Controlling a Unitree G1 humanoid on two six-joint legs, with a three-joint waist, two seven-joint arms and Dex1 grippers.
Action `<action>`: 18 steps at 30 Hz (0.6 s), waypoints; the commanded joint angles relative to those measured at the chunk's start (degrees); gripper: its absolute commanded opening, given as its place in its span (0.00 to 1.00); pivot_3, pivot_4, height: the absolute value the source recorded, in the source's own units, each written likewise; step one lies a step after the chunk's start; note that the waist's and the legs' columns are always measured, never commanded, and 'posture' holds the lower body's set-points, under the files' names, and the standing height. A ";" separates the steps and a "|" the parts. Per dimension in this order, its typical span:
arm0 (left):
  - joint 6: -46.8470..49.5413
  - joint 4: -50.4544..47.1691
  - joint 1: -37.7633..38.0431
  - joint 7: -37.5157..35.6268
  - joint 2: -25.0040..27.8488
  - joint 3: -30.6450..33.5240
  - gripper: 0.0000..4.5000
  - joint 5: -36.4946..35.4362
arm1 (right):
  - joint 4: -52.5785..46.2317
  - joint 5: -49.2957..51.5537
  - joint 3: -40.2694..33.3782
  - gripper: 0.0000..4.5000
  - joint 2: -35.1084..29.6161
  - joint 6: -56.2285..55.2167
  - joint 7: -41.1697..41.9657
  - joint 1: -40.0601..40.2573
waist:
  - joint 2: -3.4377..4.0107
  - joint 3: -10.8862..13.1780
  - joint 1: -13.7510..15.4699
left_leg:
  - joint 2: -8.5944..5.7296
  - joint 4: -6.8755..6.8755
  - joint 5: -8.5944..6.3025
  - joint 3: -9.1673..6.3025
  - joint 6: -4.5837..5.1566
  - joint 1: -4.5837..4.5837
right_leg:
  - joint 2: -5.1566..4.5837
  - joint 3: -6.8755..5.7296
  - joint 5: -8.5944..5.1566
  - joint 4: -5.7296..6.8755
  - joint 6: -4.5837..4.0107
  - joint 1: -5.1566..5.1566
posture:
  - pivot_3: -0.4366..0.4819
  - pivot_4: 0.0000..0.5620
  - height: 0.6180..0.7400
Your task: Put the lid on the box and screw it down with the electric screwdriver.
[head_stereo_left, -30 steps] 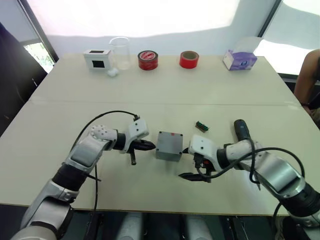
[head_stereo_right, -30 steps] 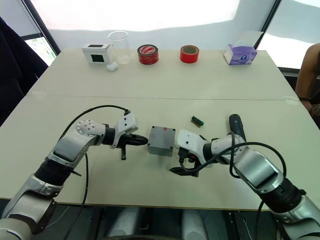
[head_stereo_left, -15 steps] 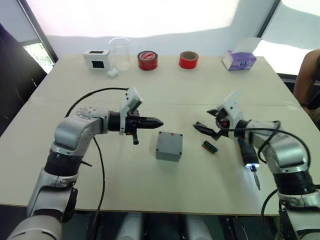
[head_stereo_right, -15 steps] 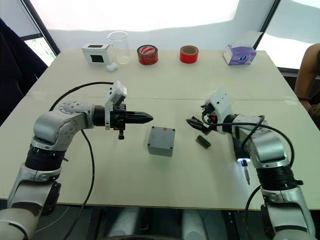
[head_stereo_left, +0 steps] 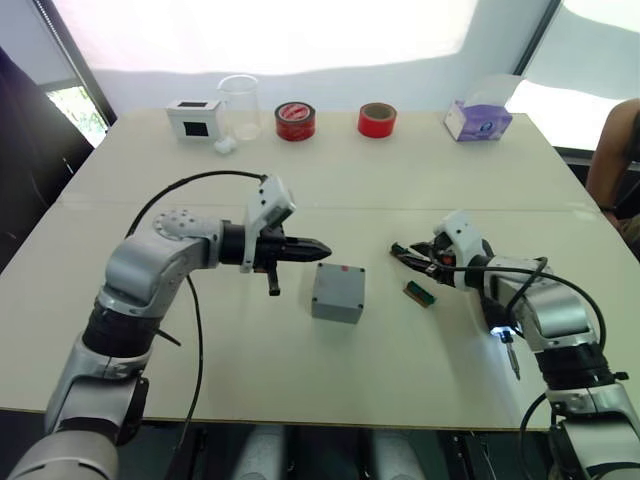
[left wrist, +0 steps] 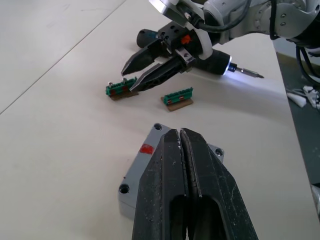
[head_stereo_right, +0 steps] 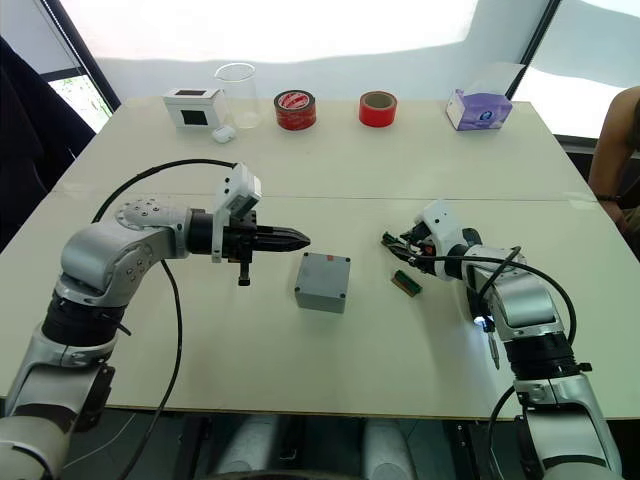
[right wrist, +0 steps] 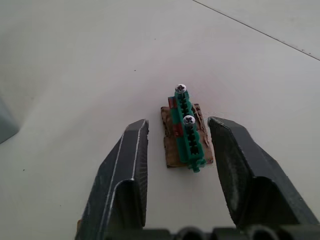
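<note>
Pale and wide, the bench carries the grey box near its middle, lid seated on top with a small red mark on its face and screw holes at the corners. Just to the box's left hovers the left gripper, its two black fingers pressed together into a point aimed over the lid, not touching it. To the right of the box, a small green screw strip on brown backing lies flat on the bench; the left wrist view shows two such strips, one either side of the right gripper's tips. The right gripper sits low over them with fingers spread, one strip with two screw heads lying between them, untouched. Beneath the right forearm, the electric screwdriver lies on the bench, its tip light glowing and silver bit pointing toward the near edge. Along the far edge stand a white box with a black screen, a clear beaker, two red tape rolls, and a purple tissue box.
</note>
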 commanded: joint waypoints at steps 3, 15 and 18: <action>-2.45 -0.19 -0.34 -0.15 1.20 -0.77 0.00 1.07 | 0.97 -0.70 -1.30 0.42 0.84 -1.95 -0.30 -1.68 | 0.00 0.00 0.07 | 0.00 0.00 0.00 0.00 0.00 0.00 | 0.00 0.00 0.00 0.00 0.00 0.00 | 0.48 0.27 1.00; -2.75 0.18 0.30 0.18 0.99 -1.37 0.00 1.08 | -0.14 -0.39 -2.17 0.16 1.82 -1.61 -0.81 -1.07 | 0.00 0.00 0.09 | 0.00 0.00 -0.01 0.00 0.01 0.00 | 0.00 0.00 0.00 0.00 0.00 0.00 | 0.48 0.27 1.00; -2.92 0.40 0.35 0.09 0.99 -1.51 0.00 1.21 | -0.13 -0.39 -2.31 0.01 1.87 -1.67 -0.86 -0.97 | 0.00 0.00 0.12 | 0.00 0.00 -0.01 0.00 0.01 0.00 | 0.00 0.00 0.00 0.00 0.00 0.00 | 0.48 0.27 1.00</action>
